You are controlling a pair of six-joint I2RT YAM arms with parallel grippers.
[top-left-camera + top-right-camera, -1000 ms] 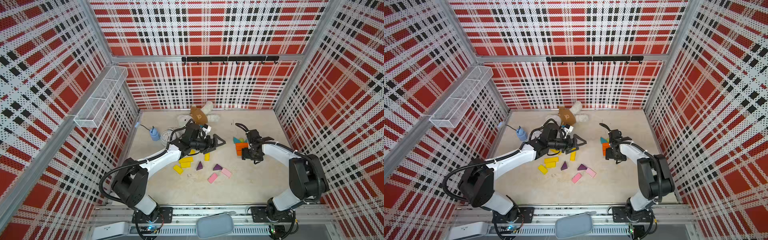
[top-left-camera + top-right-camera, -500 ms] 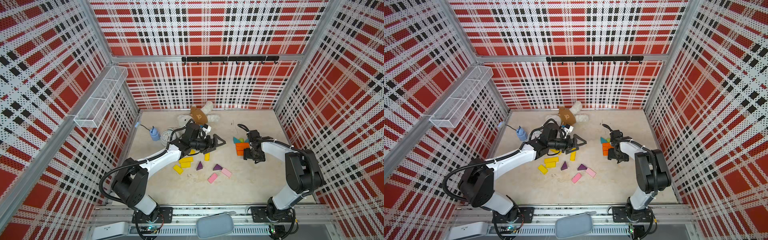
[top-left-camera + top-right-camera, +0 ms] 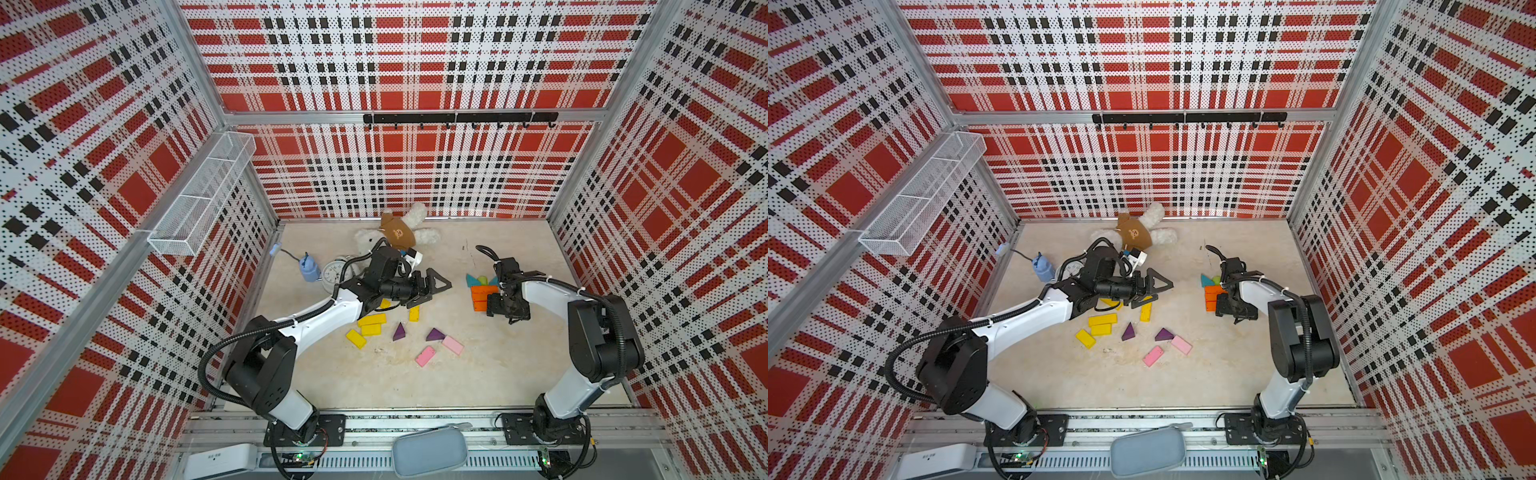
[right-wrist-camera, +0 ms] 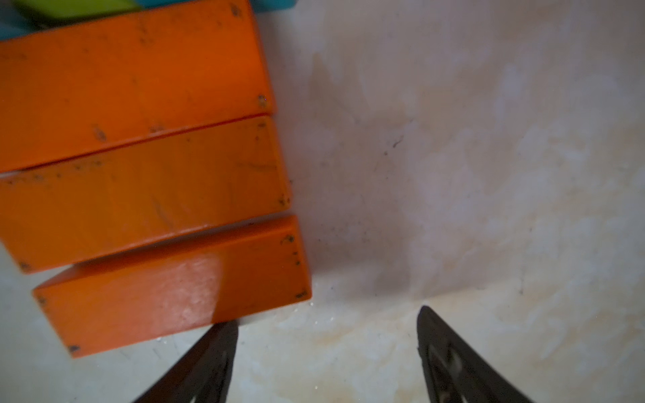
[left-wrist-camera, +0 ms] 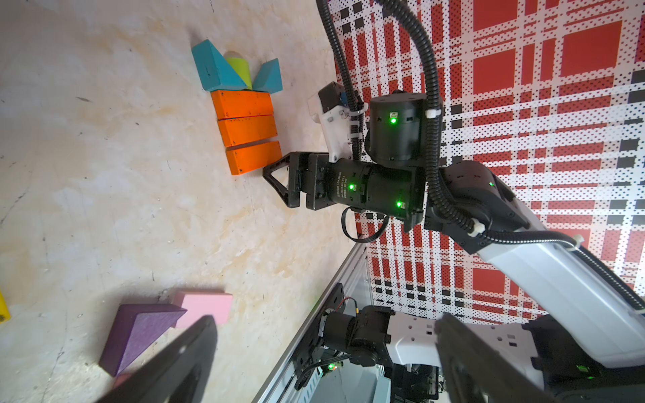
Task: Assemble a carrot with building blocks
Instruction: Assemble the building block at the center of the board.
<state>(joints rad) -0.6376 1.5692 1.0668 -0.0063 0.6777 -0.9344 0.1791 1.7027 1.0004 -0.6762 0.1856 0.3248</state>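
Beside the right end effector (image 4: 326, 317), orange blocks (image 3: 478, 297) lie lengthwise left-to-right.

Orange blocks (image 5: 247, 131), teal triangles (image 5: 214, 69), red plaid walls (image 3: 415, 62)

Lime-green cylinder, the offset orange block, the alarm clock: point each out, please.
lime-green cylinder (image 5: 239, 71), left wrist view, its curved side.
offset orange block (image 4: 174, 286), right wrist view, middle of its top face.
alarm clock (image 3: 333, 272), a top view, its white dial.
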